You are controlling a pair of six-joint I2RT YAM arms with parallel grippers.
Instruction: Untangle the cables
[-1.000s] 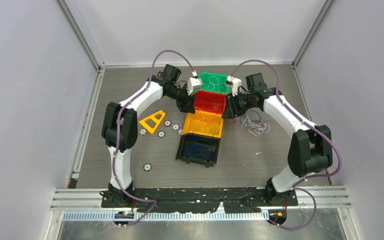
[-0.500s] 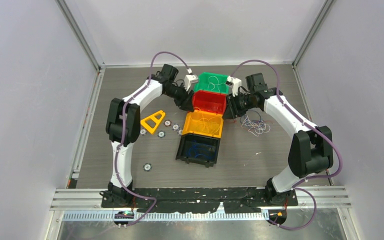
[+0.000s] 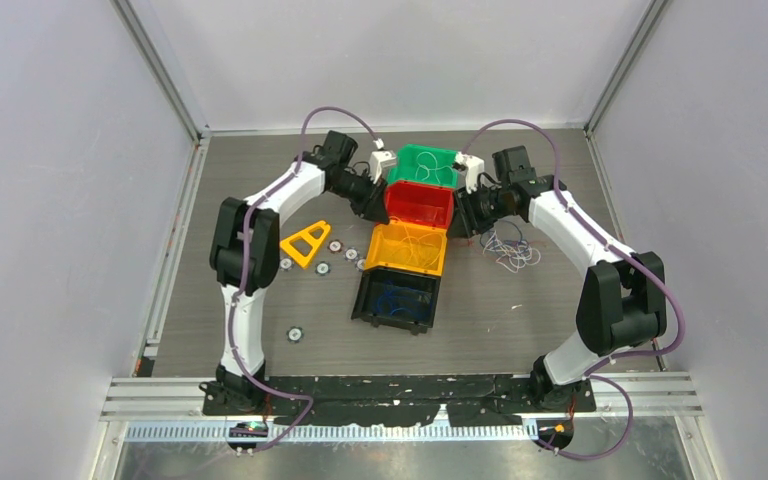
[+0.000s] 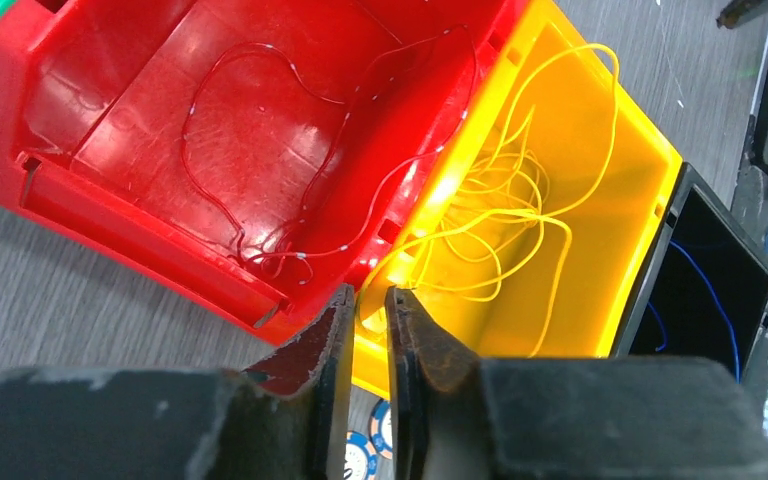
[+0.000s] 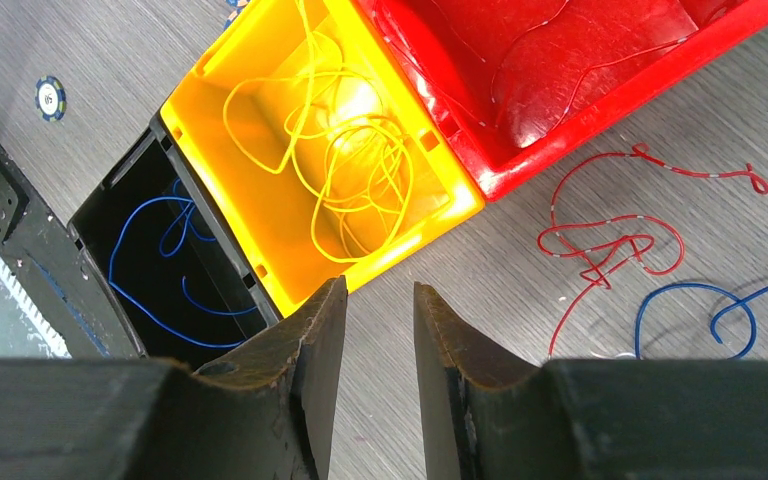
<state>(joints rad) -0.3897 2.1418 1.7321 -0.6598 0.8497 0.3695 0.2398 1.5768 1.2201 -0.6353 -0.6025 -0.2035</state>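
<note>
cables (image 3: pixel 510 248) not yet sorted lie tangled on the table (image 3: pixel 550 320) at 3 o'clock of the red bin (image 3: pixel 420 203). in the top view they sit at 4 o'clock from the right gripper (image 5: pixel 380 290), the nearer arm, whose jaws are parted and empty. left gripper (image 4: pixel 370 293) shows a narrow slit and grips nothing.

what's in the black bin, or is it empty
Not empty: thin blue cables lie loose inside the black bin, visible in both wrist views.

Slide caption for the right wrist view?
Right gripper, open, empty, near yellow bin of yellow cables; loose red cable and blue cable on the table.
</note>
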